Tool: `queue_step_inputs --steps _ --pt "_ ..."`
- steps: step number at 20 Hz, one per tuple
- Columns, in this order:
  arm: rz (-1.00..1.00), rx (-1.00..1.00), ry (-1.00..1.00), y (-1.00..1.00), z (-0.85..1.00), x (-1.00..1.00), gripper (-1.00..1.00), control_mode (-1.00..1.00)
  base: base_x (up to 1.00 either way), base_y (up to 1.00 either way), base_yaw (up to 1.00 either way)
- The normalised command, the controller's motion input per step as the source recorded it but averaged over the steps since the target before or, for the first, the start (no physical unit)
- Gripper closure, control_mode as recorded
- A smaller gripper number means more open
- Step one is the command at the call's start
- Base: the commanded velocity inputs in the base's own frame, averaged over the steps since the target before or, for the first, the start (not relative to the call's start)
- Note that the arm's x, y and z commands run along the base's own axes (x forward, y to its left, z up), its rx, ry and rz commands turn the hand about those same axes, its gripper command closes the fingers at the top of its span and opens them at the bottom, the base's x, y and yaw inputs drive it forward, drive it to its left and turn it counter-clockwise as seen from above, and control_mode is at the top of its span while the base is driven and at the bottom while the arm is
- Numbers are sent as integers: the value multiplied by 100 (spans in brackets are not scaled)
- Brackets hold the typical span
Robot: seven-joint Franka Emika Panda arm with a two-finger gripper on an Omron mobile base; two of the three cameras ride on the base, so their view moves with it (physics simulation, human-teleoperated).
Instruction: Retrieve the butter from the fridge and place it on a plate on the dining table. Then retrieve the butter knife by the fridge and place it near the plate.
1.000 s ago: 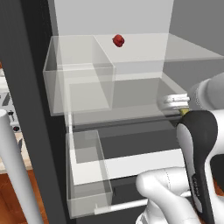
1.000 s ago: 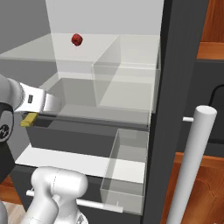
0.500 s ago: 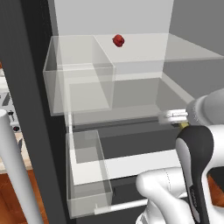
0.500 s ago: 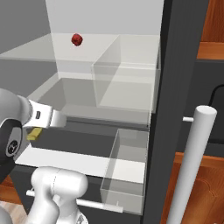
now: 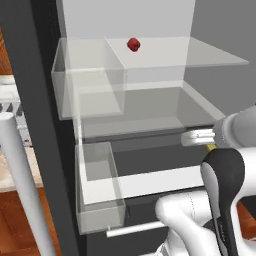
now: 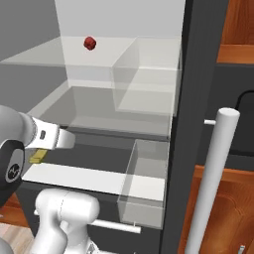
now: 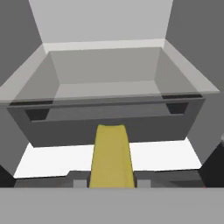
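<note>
A white robot arm's gripper (image 7: pixel 109 183), clamped on the butter (image 7: pixel 111 155), a small yellow stick, holds it just outside the open fridge (image 6: pixel 198 74) at its lower shelves, where a loose hold could let it slip and drop.

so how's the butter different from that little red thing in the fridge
The butter is a long yellow-olive stick; the small round red item is a dark red ball. The butter sits between the fingers of the gripper, out in front of the fridge shelves, while the red item rests alone on the upper glass shelf towards the back. Both are small beside the shelves.
</note>
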Motion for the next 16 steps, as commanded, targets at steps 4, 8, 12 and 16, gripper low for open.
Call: queue_step_inputs --steps 4,8,12,16 --pt "0 0 0 0 0 0 100 100 -64 5 0" --pt "0 0 0 0 0 0 100 100 -68 9 0" --pt "0 0 0 0 0 0 100 100 -63 22 -1" --pt "0 0 0 0 0 0 100 100 -53 51 -20"
